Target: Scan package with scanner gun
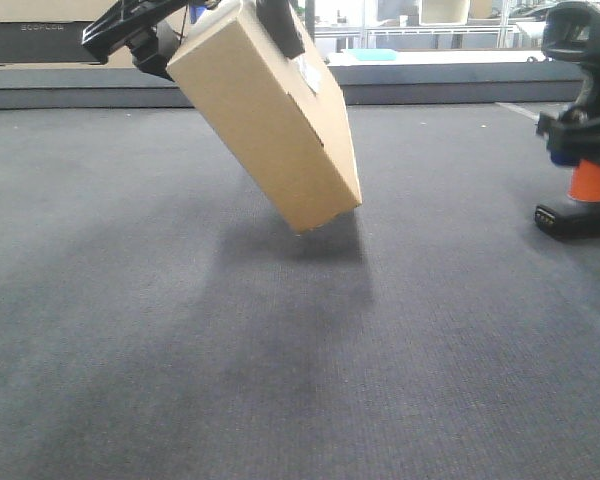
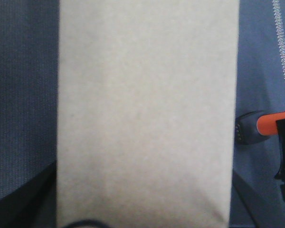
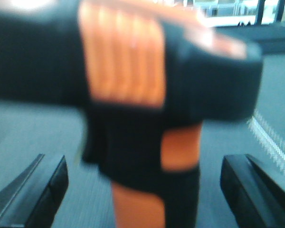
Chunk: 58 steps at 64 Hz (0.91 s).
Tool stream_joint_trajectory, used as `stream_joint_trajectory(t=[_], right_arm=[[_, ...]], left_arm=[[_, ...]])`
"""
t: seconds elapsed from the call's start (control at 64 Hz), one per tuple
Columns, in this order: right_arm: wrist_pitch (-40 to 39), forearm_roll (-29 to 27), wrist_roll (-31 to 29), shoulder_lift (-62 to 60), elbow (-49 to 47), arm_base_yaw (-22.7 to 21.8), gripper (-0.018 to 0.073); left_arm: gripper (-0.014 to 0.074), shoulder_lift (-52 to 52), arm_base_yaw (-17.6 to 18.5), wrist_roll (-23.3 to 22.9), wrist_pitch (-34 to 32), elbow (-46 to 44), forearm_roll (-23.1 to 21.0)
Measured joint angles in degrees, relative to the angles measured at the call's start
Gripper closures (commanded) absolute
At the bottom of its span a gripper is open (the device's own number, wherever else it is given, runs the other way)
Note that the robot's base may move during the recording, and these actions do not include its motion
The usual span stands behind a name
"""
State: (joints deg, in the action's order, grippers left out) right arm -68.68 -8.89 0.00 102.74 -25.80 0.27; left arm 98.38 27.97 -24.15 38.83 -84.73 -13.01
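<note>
We have the box (image 1: 265,120) up in the left gripper (image 1: 218,38), which pinches it by its upper end, one finger on each broad side. It hangs tilted over the grey mat (image 1: 160,350), its low corner pointing down close to the surface; whether that corner touches the mat we cannot tell. The small white label (image 1: 308,72) sits high on the face turned toward the right, the side where the scanner is.

The scanner (image 1: 592,180) stands on its black foot at the right of the mat, well apart from the box. Our right gripper (image 3: 142,190) is around its orange handle with the fingers (image 3: 40,190) spread wide. The wrist view shows a gap on each side, so nothing is gripped there yet.

By our reckoning the task is about midway: the box is picked up and presented, and the scanner is reached but not grasped. Left to do: close on the handle, lift the scanner, aim its head at the label and read the barcode
</note>
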Motion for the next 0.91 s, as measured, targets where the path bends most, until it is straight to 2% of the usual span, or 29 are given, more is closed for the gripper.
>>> stream_joint_trajectory(t=[0.203,0.453,0.578,0.641,0.735,0.907], right_arm=[[0.10,0.88,0.00,-1.70,3.14,0.00,-0.0001],[0.10,0.97,0.00,-10.47,9.45,0.00,-0.0001],[0.10,0.97,0.00,-15.46,12.74,0.00,0.0034],[0.10,0.97,0.00,-18.41,14.52,0.00,0.0111],[0.10,0.53,0.00,-21.85,16.20,0.00,0.0278],[2.95,0.29,0.00,-27.65,17.53,0.00,0.0683]], left_arm=[[0.0707,0.00,0.00,0.00,0.00,0.00,0.00],[0.0707,0.00,0.00,0.00,0.12,0.00,1.10],[0.0707,0.00,-0.30,2.74,3.08,0.00,2.13],[0.0707,0.00,-1.45,4.85,5.62,0.00,2.13],[0.0707,-0.27,-4.29,8.23,9.33,0.00,2.13],[0.0707,-2.08,-11.37,15.93,14.91,0.00,2.64]])
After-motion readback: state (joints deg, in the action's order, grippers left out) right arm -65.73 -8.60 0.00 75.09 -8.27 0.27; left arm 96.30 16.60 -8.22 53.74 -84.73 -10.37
